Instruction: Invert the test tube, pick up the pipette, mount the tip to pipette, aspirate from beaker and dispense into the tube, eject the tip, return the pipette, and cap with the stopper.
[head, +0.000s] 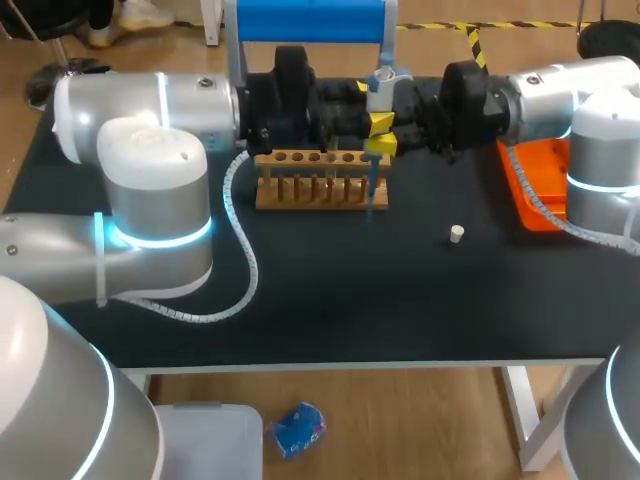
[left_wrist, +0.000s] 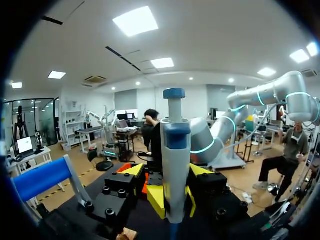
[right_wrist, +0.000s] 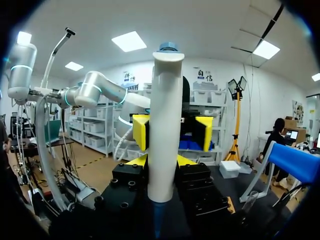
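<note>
A white pipette (head: 381, 88) with a blue top stands upright above the right end of the wooden tube rack (head: 320, 182). Its thin blue lower end reaches down to the rack. My right gripper (head: 388, 135) comes in from the right and is shut on the pipette body (right_wrist: 165, 110), yellow tips pressed to both sides (right_wrist: 161, 161). My left gripper (head: 368, 118) faces it from the left. In the left wrist view its fingers (left_wrist: 166, 172) stand open, clear of the pipette (left_wrist: 175, 150). A small white stopper (head: 457, 234) lies on the mat to the right of the rack.
An orange tray (head: 535, 190) sits at the right edge, partly under my right arm. A blue-topped stand (head: 310, 20) rises behind the rack. The left arm's white cable (head: 240, 250) loops across the dark mat (head: 350, 290).
</note>
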